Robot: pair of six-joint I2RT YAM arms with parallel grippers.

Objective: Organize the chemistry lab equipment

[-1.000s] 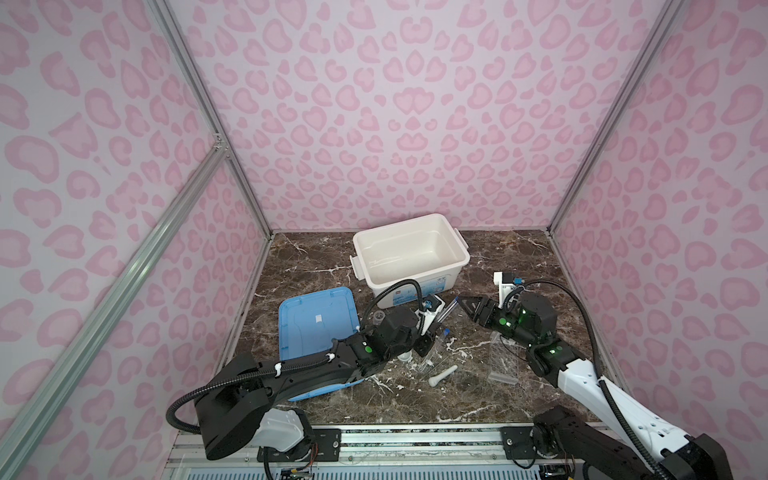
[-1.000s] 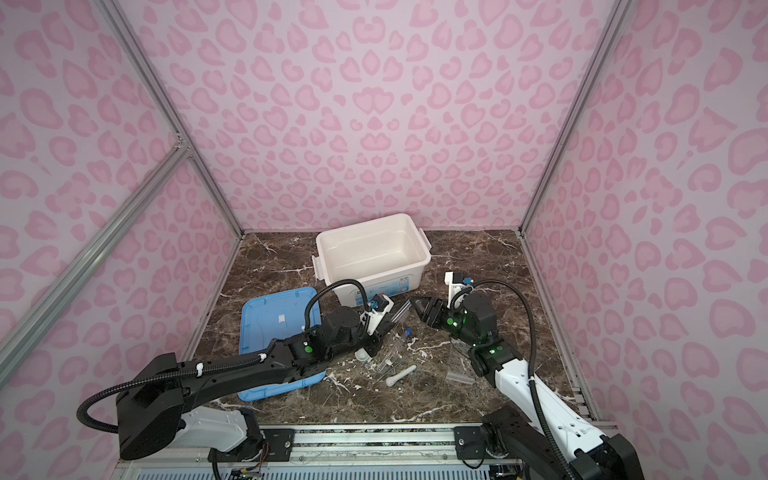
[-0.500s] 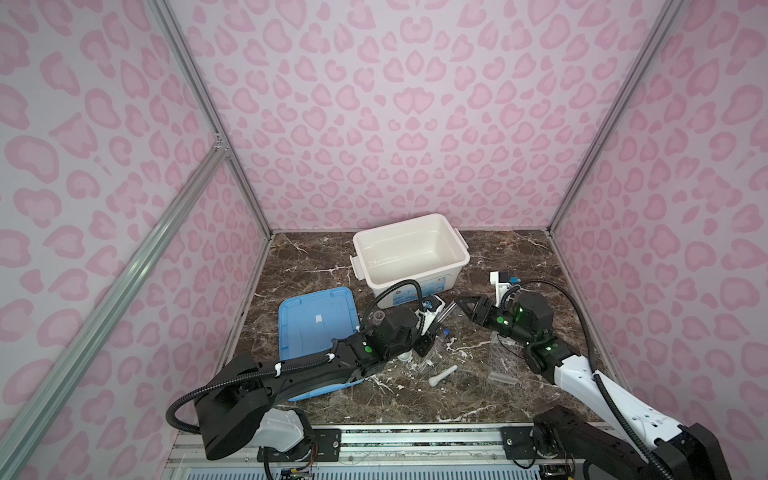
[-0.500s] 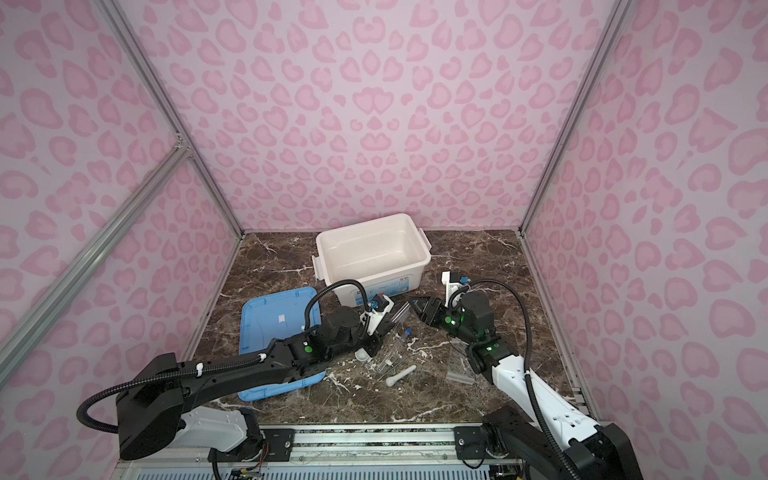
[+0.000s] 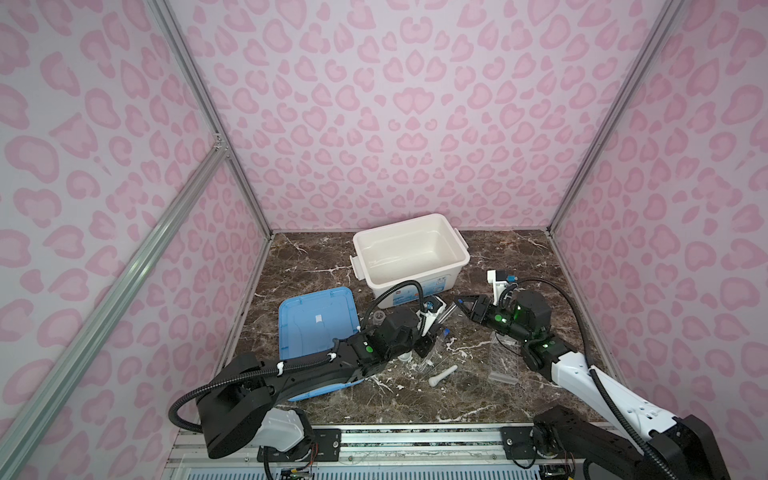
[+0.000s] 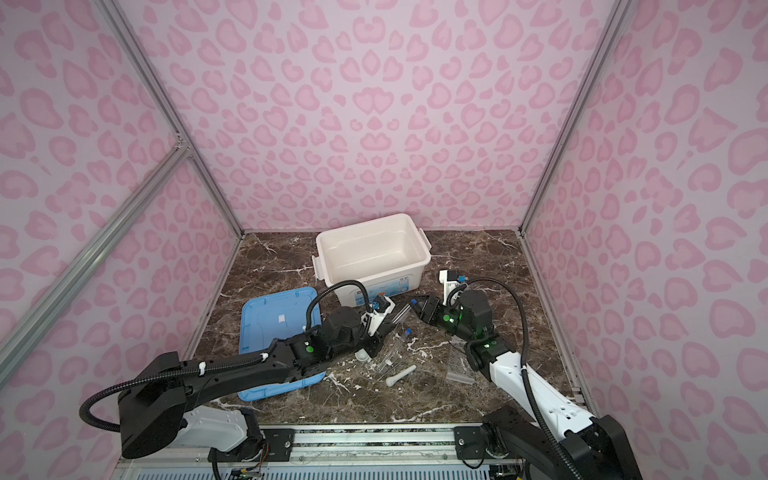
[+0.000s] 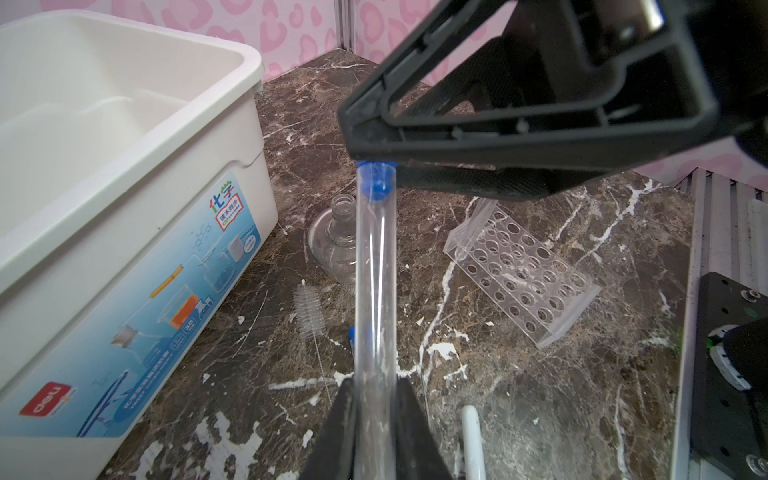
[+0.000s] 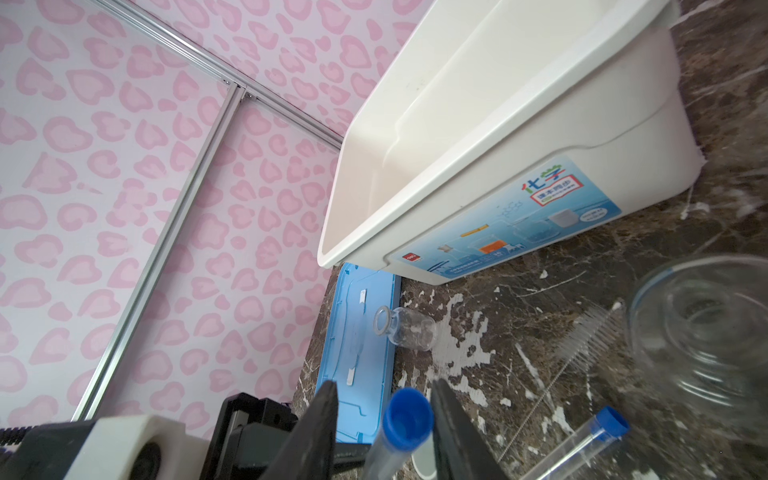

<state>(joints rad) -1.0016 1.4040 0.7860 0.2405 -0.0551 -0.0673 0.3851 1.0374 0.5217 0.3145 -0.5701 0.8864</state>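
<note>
Just beyond my left tool [image 7: 376, 409], the white bin [image 7: 232, 137] carries a blue label [image 7: 166, 291] on the wall facing it. At one end I read the red brand badge [image 7: 48, 401] "deli"; at the other, large characters [image 7: 222, 195] "化学". The boxed line beneath them and the remaining print are too small for me to read.

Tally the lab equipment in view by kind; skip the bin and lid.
Blue-capped test tubes, caps showing: 2
Glass vessels: 2
Clear tube rack: 1
White pestle: 1
White mortar bowl: 1
Tube brush: 1
Total: 8
</note>
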